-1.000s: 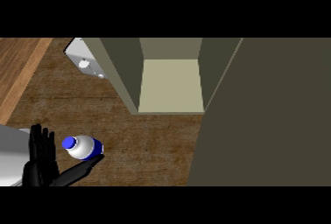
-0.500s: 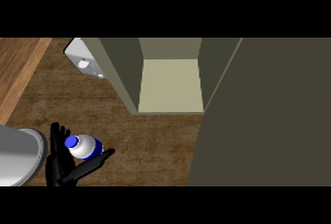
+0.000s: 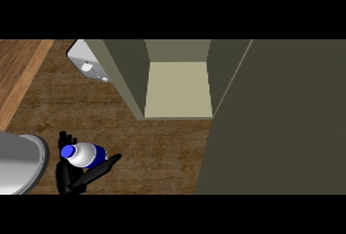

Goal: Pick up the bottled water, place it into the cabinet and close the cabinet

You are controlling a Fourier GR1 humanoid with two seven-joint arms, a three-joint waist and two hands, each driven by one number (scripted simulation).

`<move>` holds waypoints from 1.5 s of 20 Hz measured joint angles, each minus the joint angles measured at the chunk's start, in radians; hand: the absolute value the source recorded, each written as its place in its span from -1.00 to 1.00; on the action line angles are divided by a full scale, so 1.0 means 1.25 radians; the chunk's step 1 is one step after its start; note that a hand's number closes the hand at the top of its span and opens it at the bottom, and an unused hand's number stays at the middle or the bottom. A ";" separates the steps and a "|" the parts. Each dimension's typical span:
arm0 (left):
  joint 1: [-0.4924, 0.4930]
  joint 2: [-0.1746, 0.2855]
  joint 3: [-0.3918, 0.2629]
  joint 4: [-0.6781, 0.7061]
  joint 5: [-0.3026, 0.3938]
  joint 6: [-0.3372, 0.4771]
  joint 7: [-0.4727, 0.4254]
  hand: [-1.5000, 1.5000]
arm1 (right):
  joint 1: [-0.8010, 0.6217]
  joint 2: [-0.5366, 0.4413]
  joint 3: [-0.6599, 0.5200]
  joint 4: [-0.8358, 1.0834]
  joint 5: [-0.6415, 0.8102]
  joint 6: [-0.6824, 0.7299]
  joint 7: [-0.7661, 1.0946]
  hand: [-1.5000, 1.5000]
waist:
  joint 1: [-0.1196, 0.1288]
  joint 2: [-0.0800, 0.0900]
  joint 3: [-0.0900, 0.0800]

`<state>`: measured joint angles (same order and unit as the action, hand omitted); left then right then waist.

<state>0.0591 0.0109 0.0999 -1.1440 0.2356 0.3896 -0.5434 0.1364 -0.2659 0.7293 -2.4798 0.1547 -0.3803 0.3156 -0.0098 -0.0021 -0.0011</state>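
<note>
From where I stand, the bottled water [image 3: 86, 155] is upright on the counter [image 3: 155, 146] at the near left, well apart from the open cabinet [image 3: 179, 89], with its blue cap [image 3: 68, 151] toward the left. The left hand [image 3: 73, 177] is placed around it but has not closed: the fingers [image 3: 65, 137] stand straight on the far side of the bottle and the thumb [image 3: 108, 162] is stretched out on the near right side, so the bottle sits between them without being gripped. I think the main danger is in the closing. If the thumb arrives before the fingers, it can push the bottle over or make it roll away. After the lift, the way to the shelf goes past the cabinet's left wall [image 3: 125, 77], and a bottle carried too low or tilted could knock this edge. The door [image 3: 277, 123] stands wide open at the right and must not be forgotten. The right hand I do not see.
</note>
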 measured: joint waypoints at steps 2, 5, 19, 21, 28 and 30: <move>-0.014 0.000 0.005 0.029 0.009 0.001 -0.017 -1.00 | 0.007 -0.001 0.010 0.002 0.000 -0.007 -0.011 -1.00 | 0.000 0.000 0.000; -0.010 -0.004 0.006 0.048 0.021 0.000 -0.044 -1.00 | -0.006 0.006 0.009 0.009 -0.002 -0.010 -0.006 -1.00 | 0.002 0.000 0.000; -0.071 -0.002 0.042 0.226 0.113 -0.123 -0.219 1.00 | -0.031 -0.006 0.009 0.010 -0.001 -0.030 0.012 -1.00 | 0.002 0.000 0.000; -0.064 -0.002 0.042 0.222 0.125 -0.143 -0.227 1.00 | -0.031 -0.009 0.014 0.007 0.002 -0.037 0.021 -1.00 | 0.002 0.000 0.000; -0.095 -0.005 0.054 0.274 0.159 -0.186 -0.262 1.00 | -0.015 -0.029 0.009 0.004 -0.003 -0.037 0.000 -1.00 | 0.001 0.000 0.000; -0.098 -0.004 0.051 0.253 0.166 -0.192 -0.247 1.00 | -0.016 -0.023 0.021 0.007 -0.002 -0.045 0.005 -1.00 | 0.002 0.000 0.000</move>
<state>-0.0631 0.0058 0.1636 -0.8278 0.4430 0.1498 -0.8521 0.1165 -0.2948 0.7551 -2.4711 0.1527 -0.4362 0.3217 -0.0072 -0.0027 -0.0006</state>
